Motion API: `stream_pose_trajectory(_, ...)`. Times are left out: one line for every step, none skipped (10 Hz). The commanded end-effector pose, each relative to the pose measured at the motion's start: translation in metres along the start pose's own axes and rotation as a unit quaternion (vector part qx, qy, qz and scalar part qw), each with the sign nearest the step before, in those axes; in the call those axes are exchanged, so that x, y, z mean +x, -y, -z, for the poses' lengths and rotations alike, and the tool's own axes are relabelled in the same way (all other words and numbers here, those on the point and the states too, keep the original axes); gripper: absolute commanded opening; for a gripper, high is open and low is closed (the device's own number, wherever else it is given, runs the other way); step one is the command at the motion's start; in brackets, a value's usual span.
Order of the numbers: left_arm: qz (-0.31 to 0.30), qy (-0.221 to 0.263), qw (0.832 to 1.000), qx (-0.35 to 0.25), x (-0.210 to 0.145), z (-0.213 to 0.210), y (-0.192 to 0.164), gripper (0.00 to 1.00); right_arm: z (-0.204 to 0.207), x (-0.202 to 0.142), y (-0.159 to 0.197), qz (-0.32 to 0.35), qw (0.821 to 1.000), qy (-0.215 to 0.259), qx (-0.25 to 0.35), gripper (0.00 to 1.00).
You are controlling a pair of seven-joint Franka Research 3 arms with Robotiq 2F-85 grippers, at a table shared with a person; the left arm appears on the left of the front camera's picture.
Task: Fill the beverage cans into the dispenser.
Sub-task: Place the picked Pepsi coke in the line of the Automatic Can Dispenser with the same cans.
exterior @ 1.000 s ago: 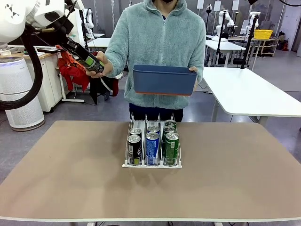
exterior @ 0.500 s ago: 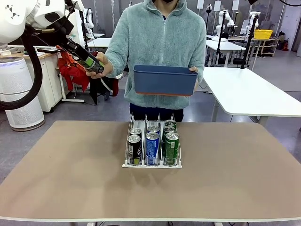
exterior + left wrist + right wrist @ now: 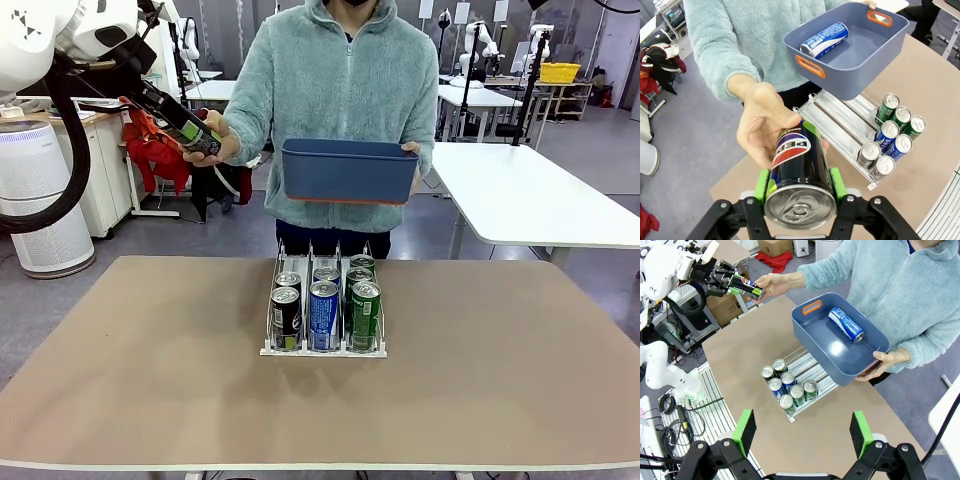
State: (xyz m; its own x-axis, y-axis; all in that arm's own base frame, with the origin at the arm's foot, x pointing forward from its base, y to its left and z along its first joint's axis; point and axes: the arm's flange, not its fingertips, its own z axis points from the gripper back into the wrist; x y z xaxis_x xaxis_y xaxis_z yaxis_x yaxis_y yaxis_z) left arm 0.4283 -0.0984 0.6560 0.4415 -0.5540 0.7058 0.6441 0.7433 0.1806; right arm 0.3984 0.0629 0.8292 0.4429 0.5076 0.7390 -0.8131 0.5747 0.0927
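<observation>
High at the left, over the table's far edge, my left gripper [image 3: 197, 137] is shut on a black beverage can [image 3: 200, 139]. The person's hand [image 3: 222, 140] also holds that can. The left wrist view shows the black can [image 3: 799, 170] clamped between the green pads of my left gripper [image 3: 800, 186], silver top towards the camera. The dispenser [image 3: 322, 351] stands mid-table with several black, blue and green cans [image 3: 323, 314] at its front. My right gripper [image 3: 802, 435] hangs open high above the table, holding nothing.
The person holds a dark blue bin [image 3: 350, 172] over the dispenser's far end with the other hand. One blue-and-white can [image 3: 824, 39] lies inside it. The back halves of the dispenser's lanes [image 3: 840, 117] are bare. An air purifier [image 3: 35, 195] stands left of the table.
</observation>
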Motion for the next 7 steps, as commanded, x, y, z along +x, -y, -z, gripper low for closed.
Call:
stream_pose_trajectory(0.005,0.002,1.0,0.004,-0.0017,0.0001,-0.002,0.1,-0.0007,0.0,0.0,0.0,1.0,-0.003,0.003,1.0)
stream_pose_trajectory(0.005,0.002,1.0,0.004,-0.0017,0.0001,-0.002,0.1,-0.0007,0.0,0.0,0.0,1.0,-0.003,0.003,1.0)
stream_pose_trajectory(0.005,0.002,1.0,0.004,-0.0017,0.0001,-0.002,0.1,-0.0007,0.0,0.0,0.0,1.0,-0.003,0.003,1.0)
stream_pose_trajectory(0.005,0.002,1.0,0.004,-0.0017,0.0001,-0.002,0.1,-0.0007,0.0,0.0,0.0,1.0,-0.003,0.003,1.0)
stream_pose_trajectory(0.005,0.002,1.0,0.004,-0.0017,0.0001,-0.002,0.1,-0.0007,0.0,0.0,0.0,1.0,-0.003,0.003,1.0)
stream_pose_trajectory(0.005,0.002,1.0,0.004,-0.0017,0.0001,-0.002,0.1,-0.0007,0.0,0.0,0.0,1.0,-0.003,0.003,1.0)
stream_pose_trajectory(0.005,0.002,1.0,0.004,-0.0017,0.0001,-0.002,0.1,-0.0007,0.0,0.0,0.0,1.0,-0.003,0.003,1.0)
